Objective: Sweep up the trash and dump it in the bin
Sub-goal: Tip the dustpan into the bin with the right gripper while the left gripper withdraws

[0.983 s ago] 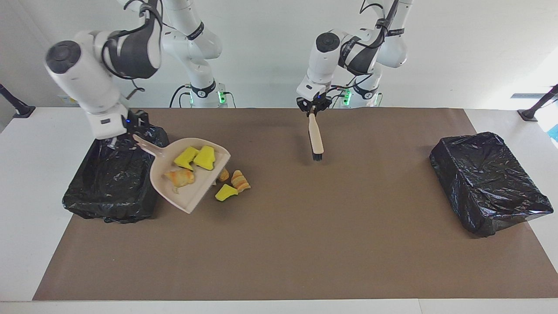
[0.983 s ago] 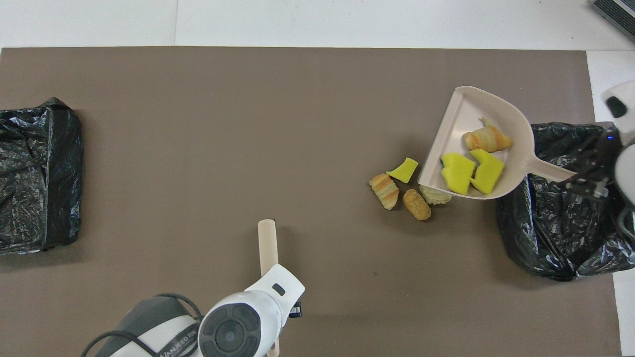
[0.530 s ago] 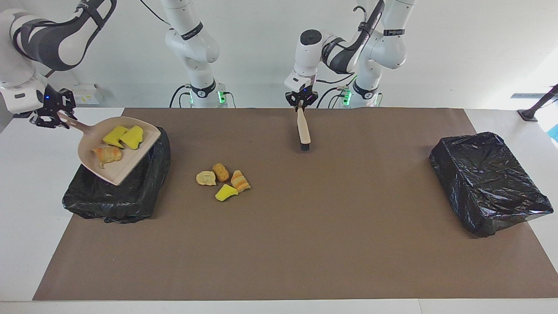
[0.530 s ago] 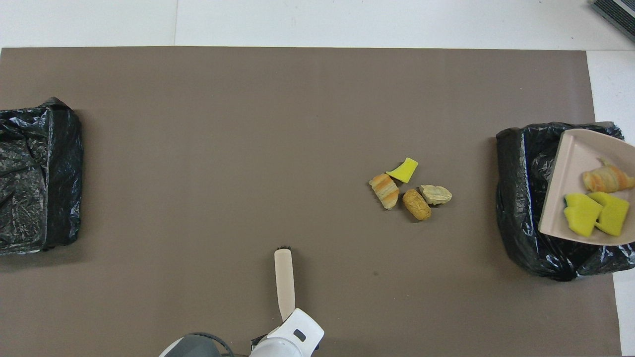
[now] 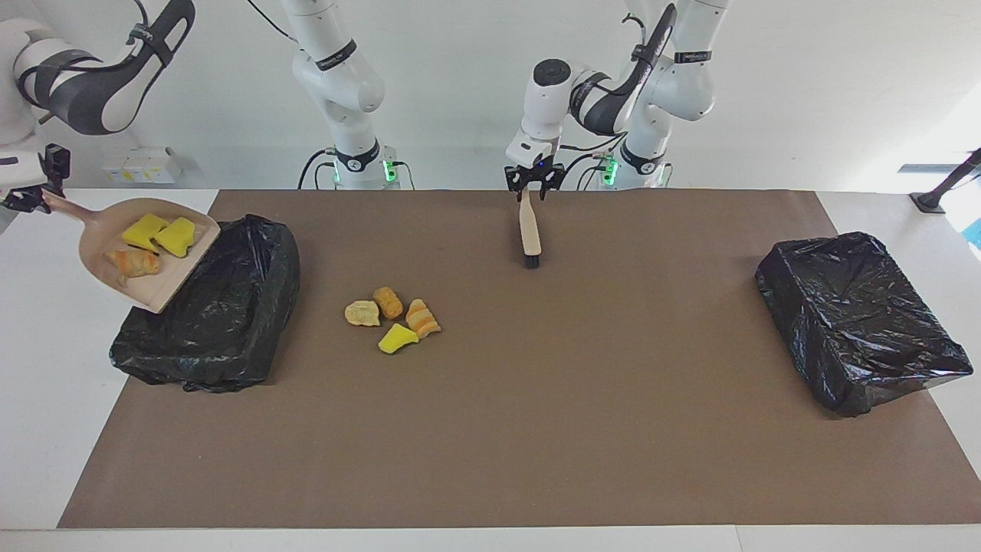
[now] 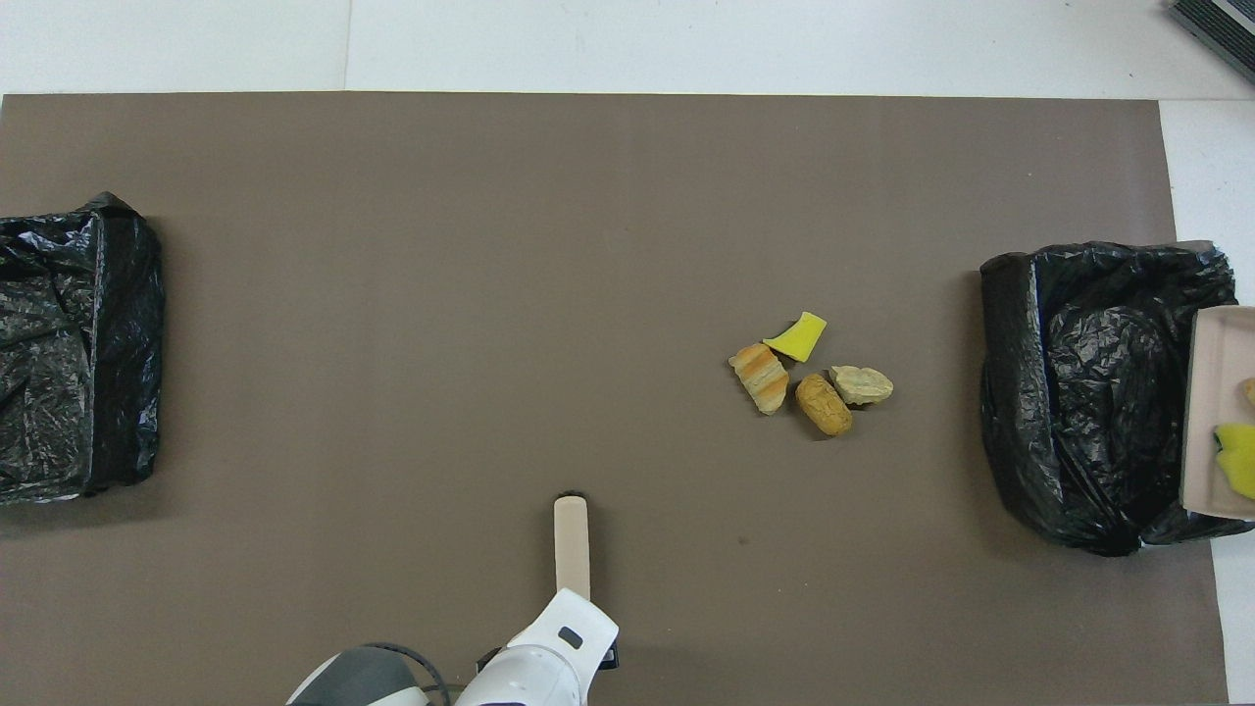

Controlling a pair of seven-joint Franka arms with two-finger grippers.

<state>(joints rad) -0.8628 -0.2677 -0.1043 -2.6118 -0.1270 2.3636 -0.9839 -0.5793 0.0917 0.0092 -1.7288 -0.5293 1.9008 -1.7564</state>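
Over the bin (image 5: 207, 322) at my right arm's end, its outer edge: my right end effector (image 5: 27, 198), clamped on the dustpan (image 5: 146, 257) handle; three scraps (image 5: 157, 234) aboard. Beside the bin, toward the middle of the surface (image 5: 536, 429): four scraps (image 5: 392, 318). Past these: my left end effector (image 5: 533, 182), letting go of the brush (image 5: 529, 234), bristles down.

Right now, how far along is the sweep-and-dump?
Partway. Done: three scraps sit in the dustpan. In hand: the right end effector holds the dustpan raised at the edge of the bin at the right arm's end, not yet tipped; no scraps show inside that bin. Left: four scraps lie on the mat. The left end effector is letting go of the brush.
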